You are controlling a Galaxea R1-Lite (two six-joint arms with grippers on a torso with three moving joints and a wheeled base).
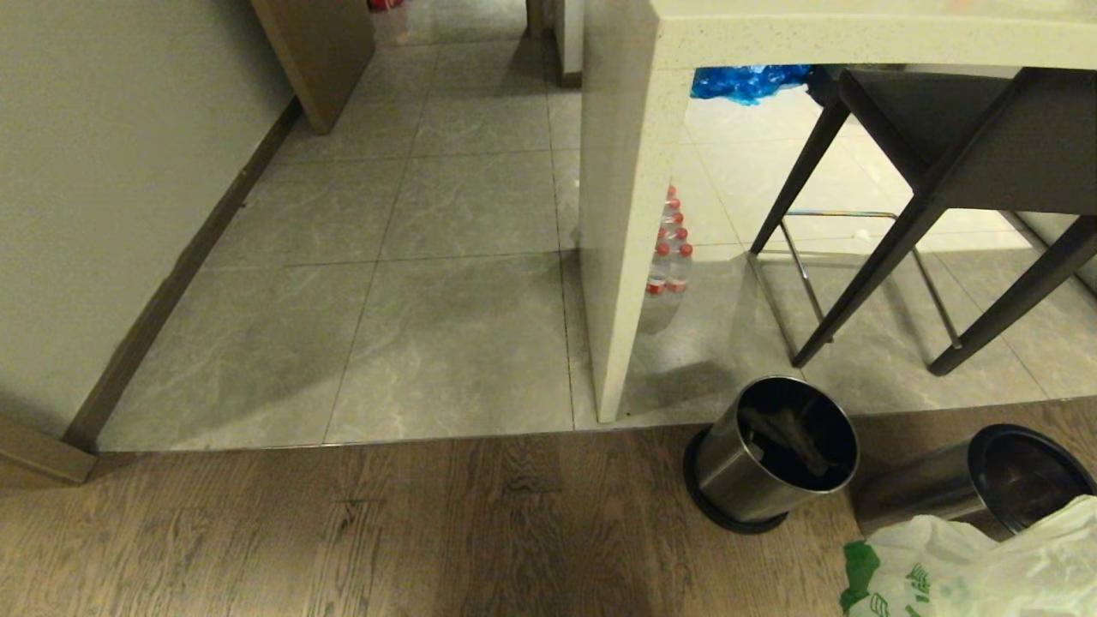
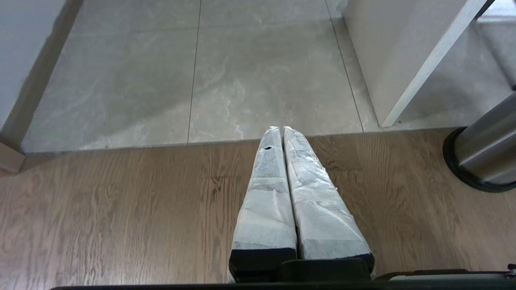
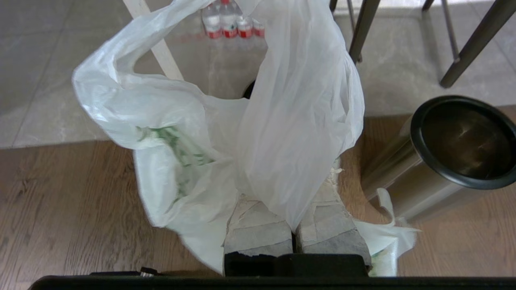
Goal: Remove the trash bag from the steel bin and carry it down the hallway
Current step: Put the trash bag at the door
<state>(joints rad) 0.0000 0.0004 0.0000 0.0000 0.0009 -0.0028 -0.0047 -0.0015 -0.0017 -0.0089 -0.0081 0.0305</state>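
Note:
The trash bag point(image 3: 225, 133), thin white plastic with green print, hangs over my right gripper point(image 3: 292, 181), which is shut on it; the plastic hides the fingertips. In the head view the trash bag point(image 1: 977, 561) shows at the bottom right corner, outside both bins. A steel bin point(image 3: 443, 157) with a black ring and dark inside stands just beside the bag, and shows in the head view as the right-hand steel bin point(image 1: 977, 480). The hallway point(image 1: 446, 283) of grey tiles runs ahead. My left gripper point(image 2: 281, 129) is shut and holds nothing, over the wood floor.
A second steel bin point(image 1: 776, 450) with something dark inside stands by a white counter panel point(image 1: 617, 240). A dark stool point(image 1: 943, 171), water bottles point(image 1: 668, 266) and a blue plastic bag point(image 1: 746, 81) lie beyond. A cream wall point(image 1: 103, 171) borders the left.

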